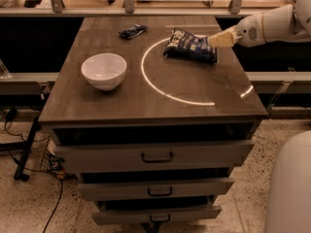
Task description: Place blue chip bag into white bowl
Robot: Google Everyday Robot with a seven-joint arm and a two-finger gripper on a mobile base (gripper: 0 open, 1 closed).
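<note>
From the camera view, my one feed, I have the gripper (219, 39) out at the far right of the cabinet top (146, 106), at the right-hand end of the blue chip bag (190, 46). It is either touching that end or just beside it; I cannot say which. The jaws stand partly open, but I cannot tell whether they have hold of anything. The bag lies flat near the back right of the top, across the upper arc of a bright ring of light (160, 89). The white bowl (104, 71) sits upright on the left side, well apart from the bag, and looks empty. I expect the bag to be light, soft and crinkly, with a slick film that gives under pressure. I would pinch a crimped end seam or a raised fold rather than the puffed middle, and I expect it to sag and swing once lifted. It looks about as wide as the bowl, so it may perch on the rim rather than drop in. By my count there is one chip bag, one bowl, one small dark wrapper (132, 31) near the back edge, one gripper, and three drawers (157, 157) below, all slightly pulled out.
</note>
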